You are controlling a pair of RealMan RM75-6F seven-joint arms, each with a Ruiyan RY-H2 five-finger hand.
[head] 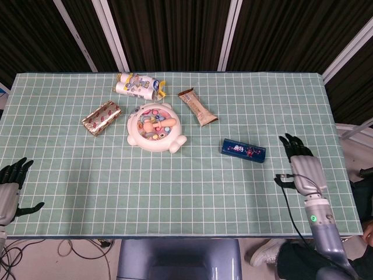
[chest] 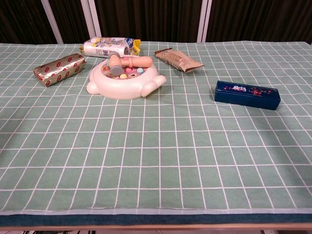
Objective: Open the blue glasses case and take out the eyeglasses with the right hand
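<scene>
The right hand [head: 303, 168] hovers over the counter's [head: 233, 198] right side, fingers spread and pointing away from the robot, holding nothing. It sits near the blue glasses case [head: 243, 150], just off the case's right end and not touching it. The case lies closed, long side across the green checked cloth, alone on its patch of the counter; the eyeglasses are presumably inside and cannot be seen. The left hand [head: 10, 188] rests off the near left corner, also empty with fingers apart, well away from everything.

Further out, a white toy tray [head: 155, 128] with coloured pieces, a brown snack bar [head: 197, 107], a foil-wrapped packet [head: 101, 117] and a printed white package [head: 138, 86] lie toward the far left, well apart from the case.

The likely trouble: the case is light and unanchored, so a push at the lid from one side could slide or spin it rather than open it. Prying with one hand alone may flip the case or tip the glasses out
</scene>
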